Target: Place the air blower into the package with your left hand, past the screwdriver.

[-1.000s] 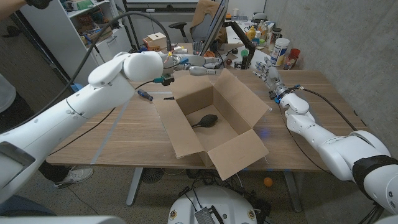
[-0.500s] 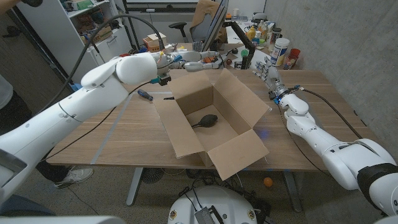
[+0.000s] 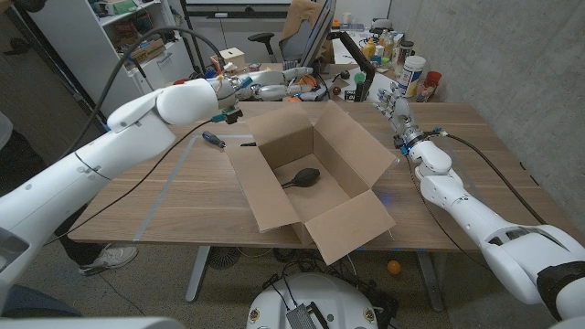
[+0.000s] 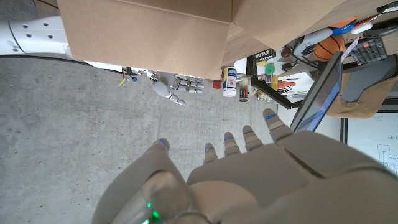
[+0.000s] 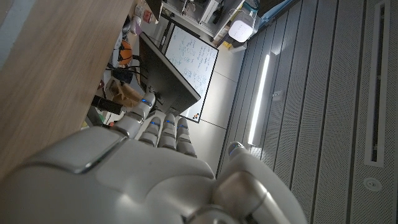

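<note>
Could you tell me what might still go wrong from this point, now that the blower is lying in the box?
The left hand is open above the far edge of the cardboard box; pulling back, the arm could catch the upright flap and shift the box. The screwdriver lies near that arm's path and might get knocked. The air blower lies loose on the box floor, so a nudge could roll it.

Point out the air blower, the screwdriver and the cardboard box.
air blower (image 3: 304,176), head view, on its black bulb.
screwdriver (image 3: 213,139), head view, on its blue handle.
cardboard box (image 3: 352,226), head view, on its near flap.
</note>
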You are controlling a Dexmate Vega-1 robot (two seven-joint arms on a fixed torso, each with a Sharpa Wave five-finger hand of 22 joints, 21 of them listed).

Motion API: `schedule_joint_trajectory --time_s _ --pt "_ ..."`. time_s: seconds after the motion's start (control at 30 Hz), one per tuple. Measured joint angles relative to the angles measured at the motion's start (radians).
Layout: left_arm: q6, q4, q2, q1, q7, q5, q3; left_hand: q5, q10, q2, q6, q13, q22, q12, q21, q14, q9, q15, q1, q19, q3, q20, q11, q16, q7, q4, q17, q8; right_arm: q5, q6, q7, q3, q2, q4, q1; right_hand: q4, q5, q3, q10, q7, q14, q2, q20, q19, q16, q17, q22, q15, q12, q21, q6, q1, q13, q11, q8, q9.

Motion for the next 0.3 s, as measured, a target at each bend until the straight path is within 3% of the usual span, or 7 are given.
schedule_joint_trajectory --time_s 0.03,0.07,0.13,0.3 --pt "0.000 0.006 0.000 0.001 0.000 0.000 -0.001 0.000 0.000 -0.002 0.000 0.000 0.000 0.000 0.000 0.000 0.000 0.000 -0.002 0.000 0.000 0.000 0.000 0.000 0.000 0.000 0.000 0.003 -0.005 -0.004 -0.019 0.000 0.000 0.000 0.000 0.000 0.000 0.000 0.000 0.000 0.000 0.000 0.000 0.000 0.000 0.000 0.000 0.000 0.000 0.000 0.000 0.000 0.000 0.000 0.000 0.000" --pt "-0.057 0.021 0.001 0.001 0.011 -0.029 -0.004 0.000 0.000 -0.002 0.000 0.000 0.000 0.000 0.000 0.000 0.000 0.000 -0.002 0.000 0.000 0.000 0.000 0.000 0.000 0.000 0.000 0.004 -0.009 -0.008 -0.036 0.004 -0.012 -0.073 -0.045 0.000 0.000 0.000 0.001 0.000 0.000 0.000 0.000 0.000 0.000 0.000 0.000 0.000 0.000 0.000 0.000 0.000 0.000 0.001 0.000 0.000" --pt "-0.087 0.037 0.000 0.002 0.015 -0.043 -0.006 0.000 0.000 -0.002 0.000 0.000 0.000 0.000 0.000 0.000 0.000 0.000 -0.002 0.000 0.000 0.000 0.000 0.000 0.000 0.000 0.000 0.004 -0.016 -0.013 -0.058 0.006 -0.020 -0.115 -0.072 0.000 0.000 0.000 0.004 0.000 0.000 0.000 0.000 0.000 0.000 0.000 0.000 0.000 0.000 0.000 0.000 0.000 0.000 0.004 0.000 0.000" --pt "-0.150 0.100 -0.009 -0.001 0.016 -0.072 -0.007 0.000 -0.009 -0.002 0.000 0.000 0.000 0.000 0.000 0.000 0.000 0.000 -0.002 0.000 -0.004 0.000 0.002 0.000 0.000 -0.004 -0.002 0.004 -0.026 -0.024 -0.102 0.010 -0.030 -0.166 -0.109 0.000 0.000 0.000 0.004 0.005 0.000 0.000 0.000 0.000 0.000 0.000 0.000 0.000 0.000 0.000 0.005 0.000 0.000 0.004 0.000 0.000"
